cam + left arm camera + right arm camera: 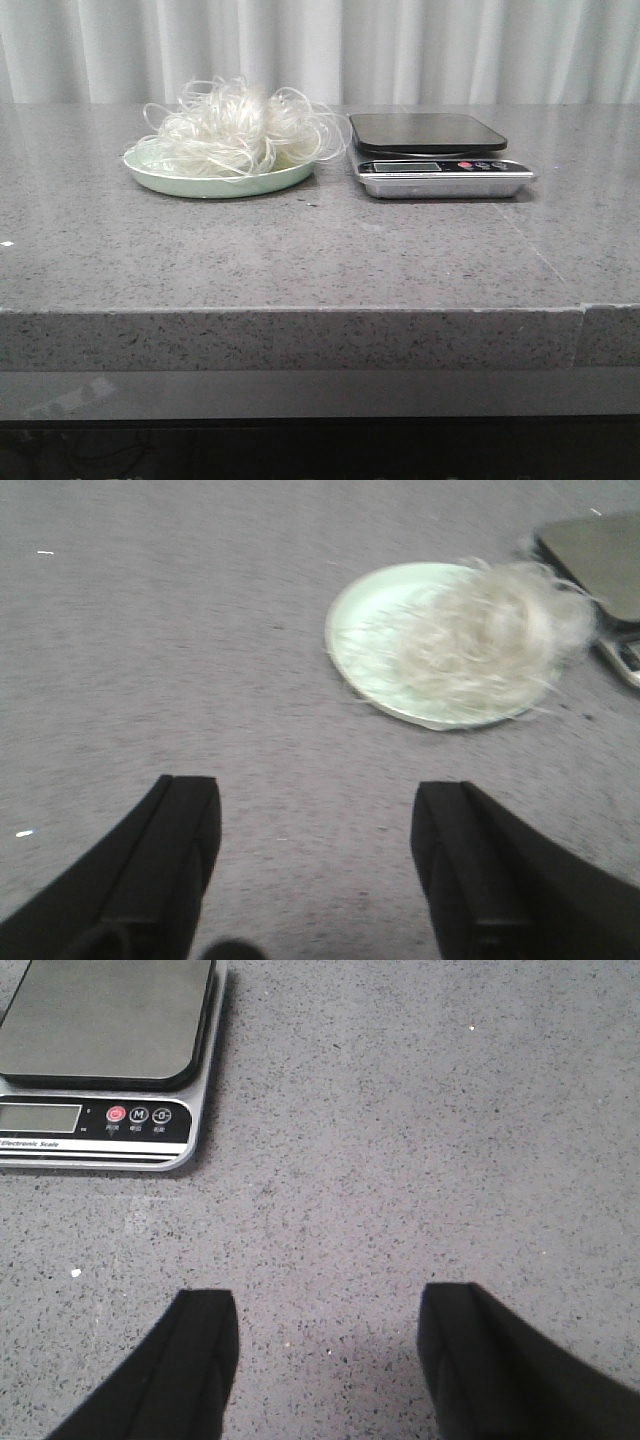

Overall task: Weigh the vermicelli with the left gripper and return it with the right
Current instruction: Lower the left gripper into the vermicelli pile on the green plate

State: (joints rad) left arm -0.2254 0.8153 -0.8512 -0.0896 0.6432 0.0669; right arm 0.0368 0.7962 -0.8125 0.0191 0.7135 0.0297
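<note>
the vermicelli [238, 130] lies heaped in a loose whitish tangle on a pale green plate [170, 181], toward the far edge of the grey speckled table [300, 260] and left of its middle; stray loops hang past the plate's rim on the side that faces the scale; just beside the plate, toward the table's right edge, stands a kitchen scale [440, 155] with a dark square platform and a silver front strip that carries a small display and round buttons; the noodle loops reach close to the platform's corner, though whether they touch it cannot be told; a pale curtain [320, 50] hangs behind the far edge.

neither arm shows in the front view; in the left wrist view the left gripper [315, 865] hangs over bare table nearer the front edge, its two black fingers [175, 860] spread wide with nothing between them; the plate [350, 630] and the vermicelli [490, 640] appear blurred beyond them, well apart from the fingers, with a corner of the scale [600, 565] past the plate; in the right wrist view the right gripper [325, 1360] likewise has its jaws set wide apart and empty over bare table; the scale [100, 1060] sits beyond it, its display blank and a red button beside two dark ones.
</note>
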